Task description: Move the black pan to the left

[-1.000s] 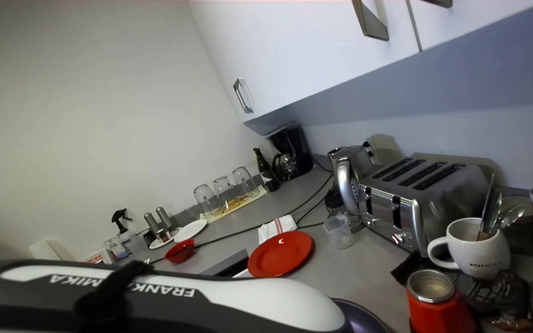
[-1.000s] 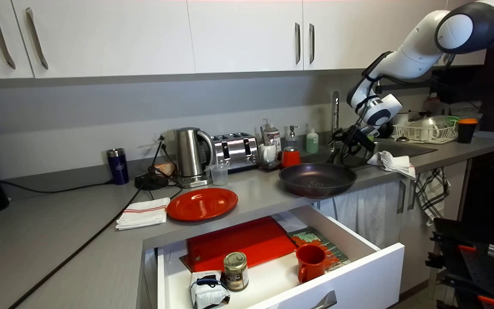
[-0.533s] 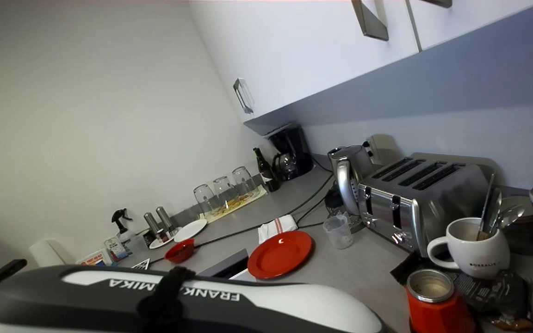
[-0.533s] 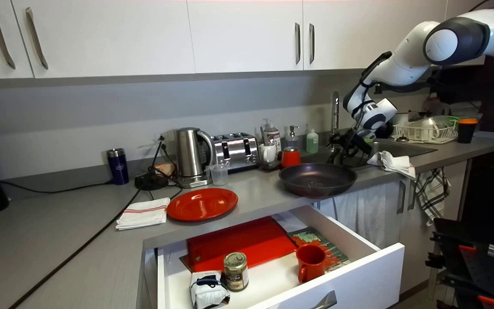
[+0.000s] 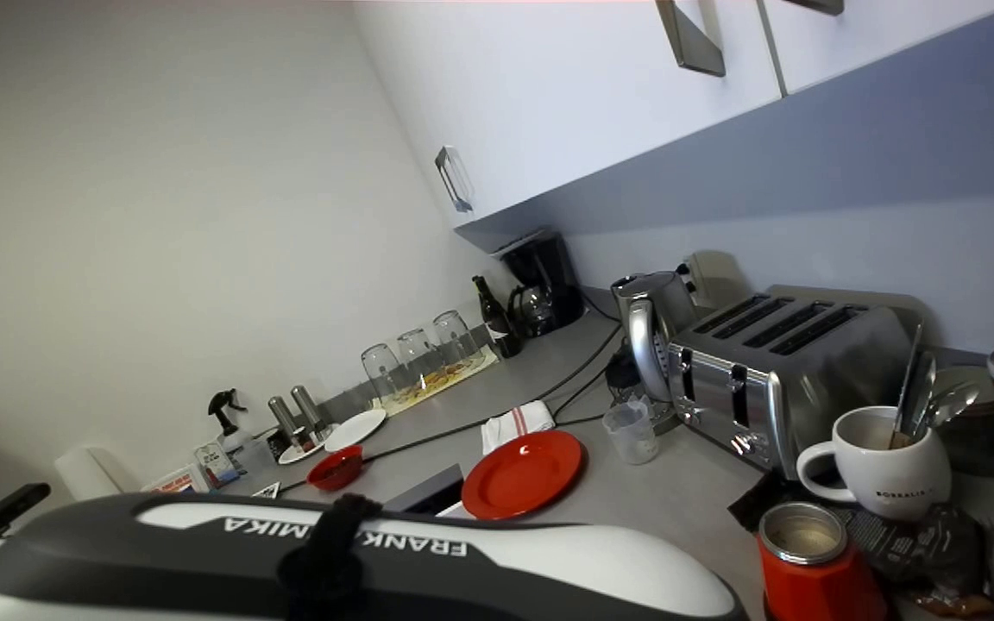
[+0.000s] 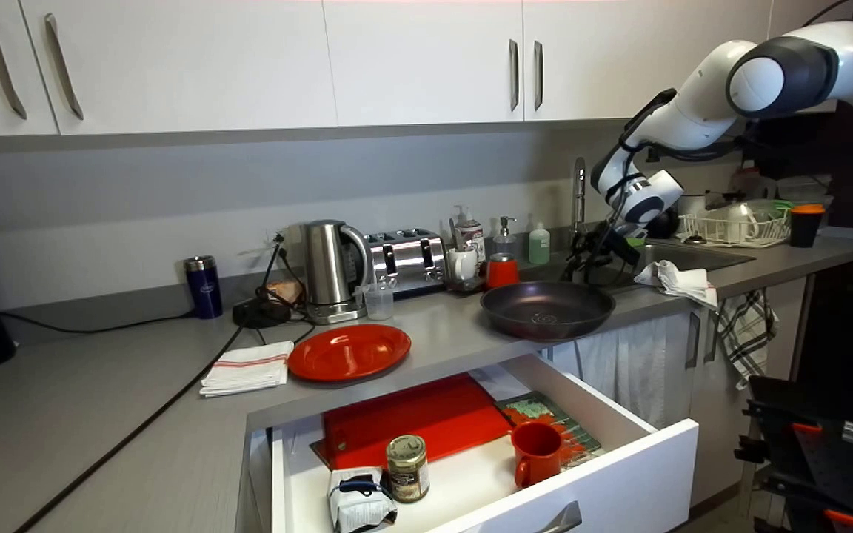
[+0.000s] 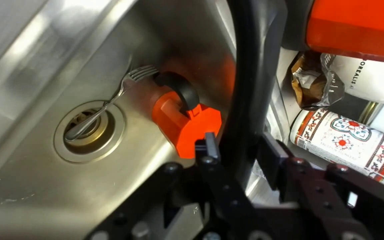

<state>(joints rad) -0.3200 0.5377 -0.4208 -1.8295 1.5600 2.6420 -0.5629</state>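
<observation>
The black pan (image 6: 547, 309), round and shallow, rests on the counter right of the red plate (image 6: 350, 353). Its black handle (image 7: 255, 66) runs down through the wrist view. My gripper (image 7: 239, 143) has one finger on each side of this handle, and both appear to press on it; the lower part of the handle is dark and hard to make out. In an exterior view the gripper (image 6: 591, 255) is at the sink side, behind the pan. The arm (image 5: 428, 565) covers the pan's place in an exterior view.
An open drawer (image 6: 619, 470) juts out below the counter. The toaster (image 6: 408, 259), a kettle (image 6: 328, 266) and a red pot base (image 6: 502, 272) stand along the back. Inside the sink (image 7: 138, 140) lie an orange pot (image 7: 192, 126) and a fork (image 7: 102, 110).
The arm's upper links have shifted left and lower in an exterior view. My gripper's fingers have come together around the handle. The pan has moved very slightly left.
</observation>
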